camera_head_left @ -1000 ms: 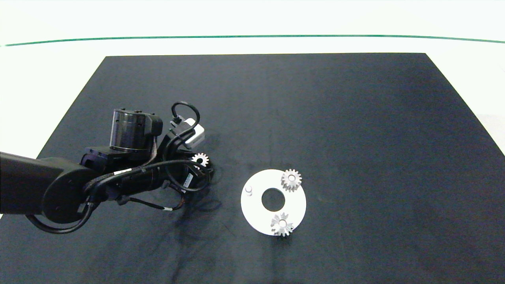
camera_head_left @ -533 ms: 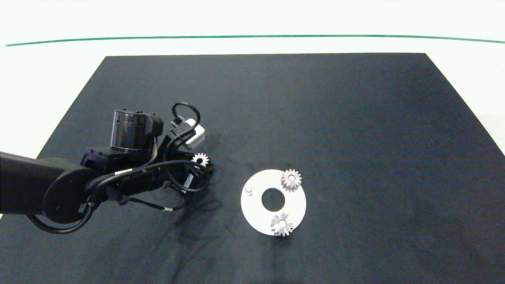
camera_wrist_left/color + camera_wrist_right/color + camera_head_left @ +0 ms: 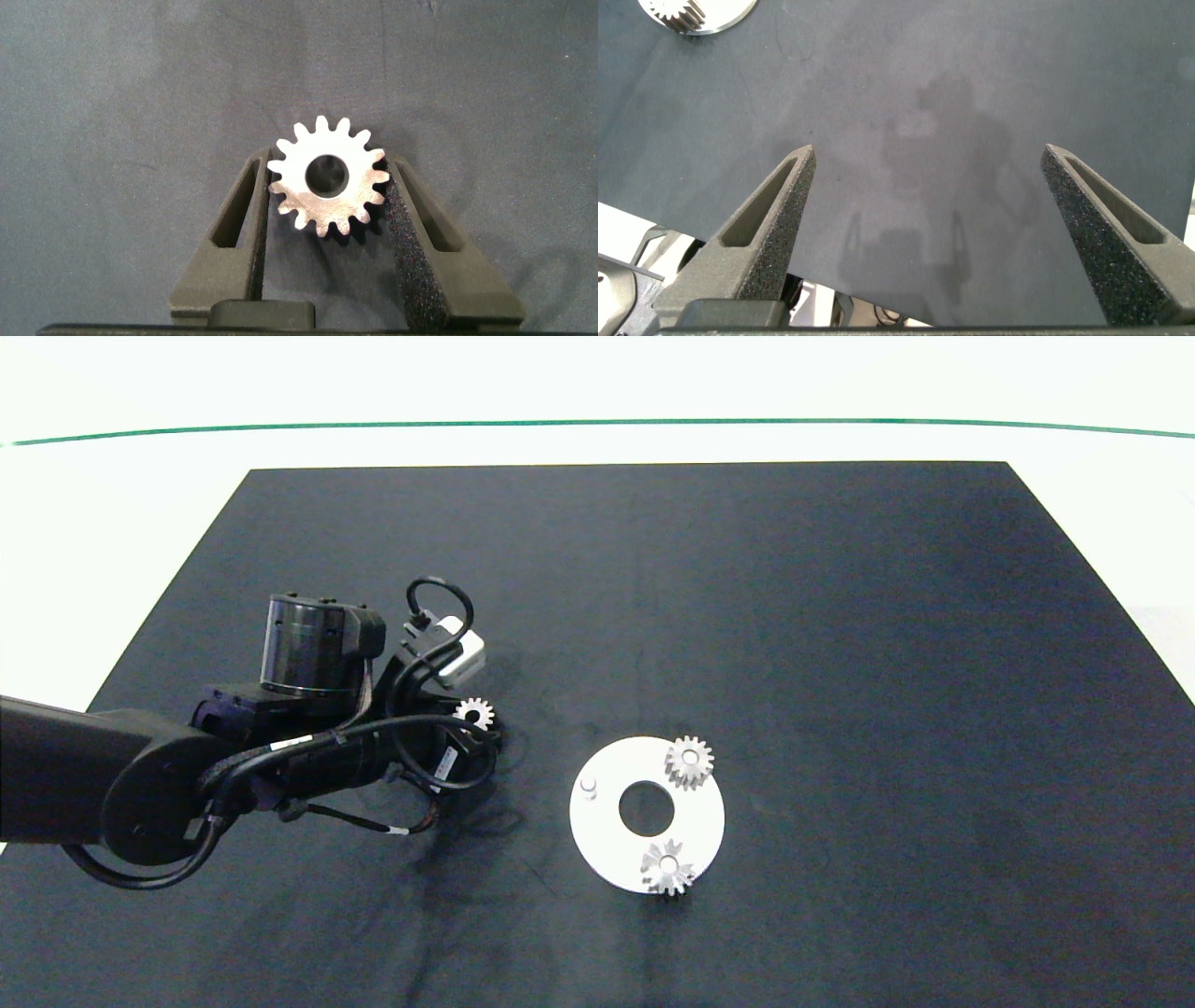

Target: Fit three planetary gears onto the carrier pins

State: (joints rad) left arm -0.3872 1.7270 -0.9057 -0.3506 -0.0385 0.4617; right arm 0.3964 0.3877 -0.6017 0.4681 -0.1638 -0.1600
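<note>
On disc [image 3: 607, 845]: two gears [image 3: 689, 763] pinned, one pin [image 3: 587, 788] bare; left gripper [image 3: 327, 196] clamps third gear [image 3: 327, 175]; right gripper [image 3: 926, 187] spread wide.

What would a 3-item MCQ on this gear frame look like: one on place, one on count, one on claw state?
1. Where is the third gear?
A. On the white disc
B. Between the left claw's fingers, on the black mat left of the disc
C. In the right claw

2. How many carrier pins are bare?
A. None
B. One
C. Two

3. The right claw is:
A. Open, holding nothing
B. Shut on a gear
C. Shut on a pin

Key:
1 B: the third gear sits in the left claw, with the black mat under it, left of the white disc.
2 B: only the bare pin has no gear; two seated gears fill the others.
3 A: the right claw has its fingers wide apart.
</note>
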